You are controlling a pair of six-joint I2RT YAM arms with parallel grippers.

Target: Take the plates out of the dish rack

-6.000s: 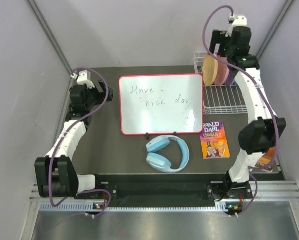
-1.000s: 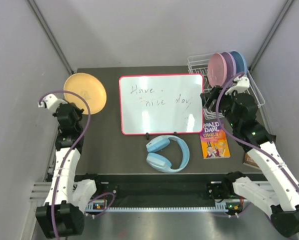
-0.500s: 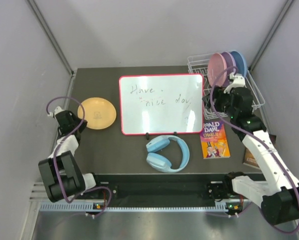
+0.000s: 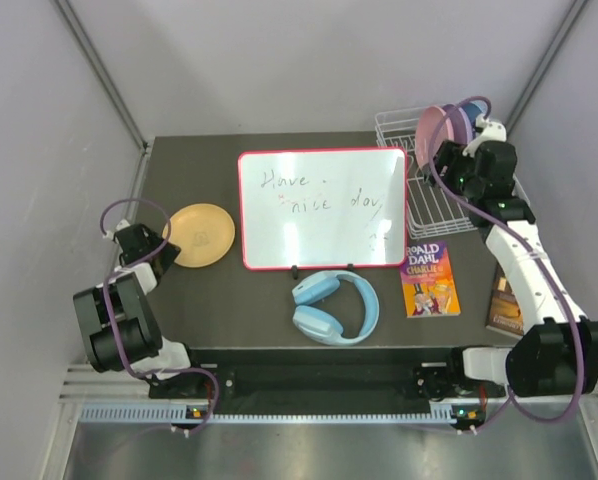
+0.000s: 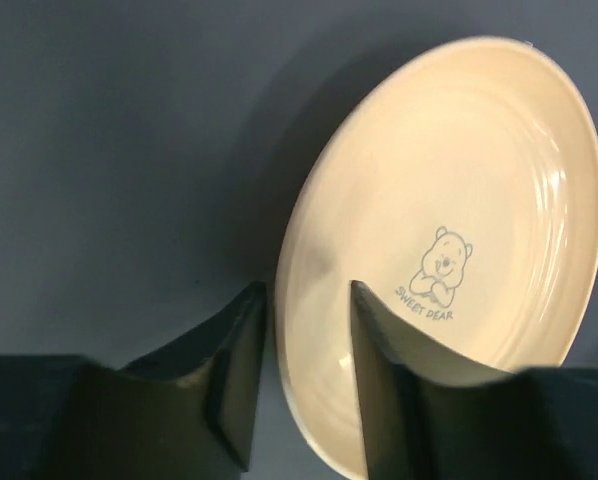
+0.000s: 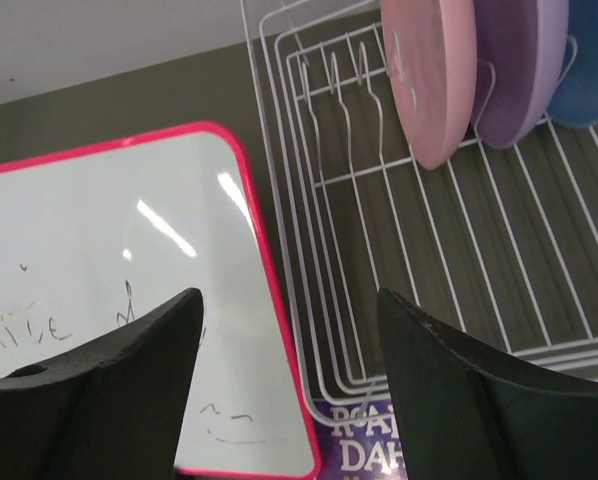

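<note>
Over to the left fingers point(image 4: 166, 256), low at the nine o'clock side of the counter point(image 4: 269, 300): parted only narrowly, straddling the rim of the yellow-orange plate point(image 5: 449, 180) without pinching it, one tip outside the edge, the other over its face. Flat on the counter, that plate, little bear print facing up, just beside the whiteboard point(image 4: 324, 205) at its nine o'clock. Now across to two o'clock: right fingers point(image 4: 441, 172) spread wide, gripping nothing, hanging above the seam between whiteboard and dish rack point(image 4: 429, 210). Upright in the rack's far end, at twelve to one o'clock of those fingers and well clear of them: pink plate point(image 6: 429, 80) nearest, lilac plate point(image 6: 519, 60) close behind it, light-blue plate point(image 6: 594, 60) last.
</note>
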